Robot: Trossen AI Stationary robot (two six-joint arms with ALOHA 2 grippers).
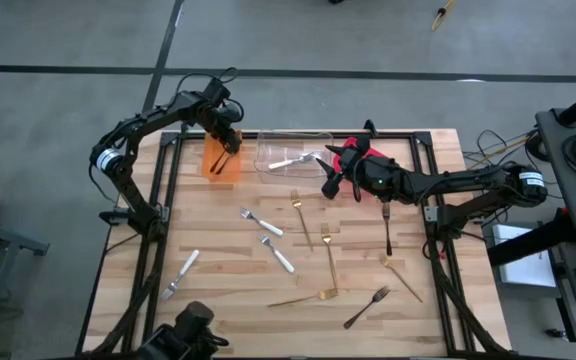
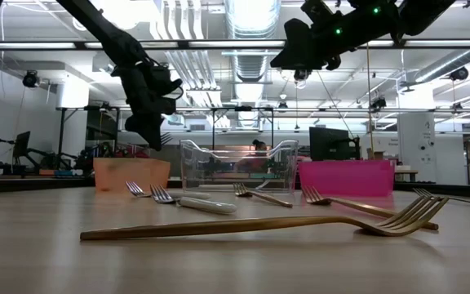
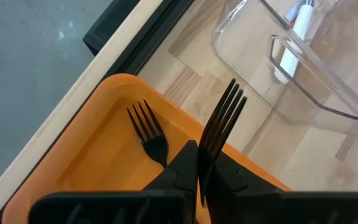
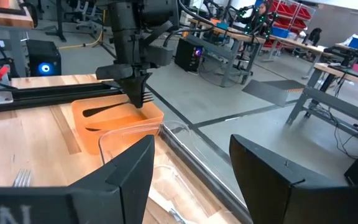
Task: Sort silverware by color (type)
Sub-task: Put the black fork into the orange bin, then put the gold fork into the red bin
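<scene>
My left gripper (image 1: pixel 227 137) hangs over the orange bin (image 1: pixel 219 163) at the far left of the table and is shut on a black fork (image 3: pixel 224 118). A second black fork (image 3: pixel 148 129) lies on the floor of that bin. My right gripper (image 4: pixel 191 149) is open and hovers empty at the far middle of the table, by the red bin (image 1: pixel 351 152). Gold forks (image 1: pixel 329 257), silver forks (image 1: pixel 262 223) and dark forks (image 1: pixel 387 226) lie flat on the wooden table. My left gripper pinches the black fork between its two fingers (image 3: pixel 185 168), on the neck just behind the tines (image 3: pixel 205 155). The fingers point down from above and cross the fork. The tines (image 4: pixel 144 96) stick out to the side of the fingertips, clear of the orange bin's floor.
A clear bin (image 1: pixel 313 136) between the orange and red bins holds a silver utensil (image 1: pixel 288 160). More utensils lie scattered toward the near edge: a silver one (image 1: pixel 181 272), gold ones (image 1: pixel 304 298) and a dark fork (image 1: pixel 366 307). A black frame (image 1: pixel 438 215) runs along the table's edges.
</scene>
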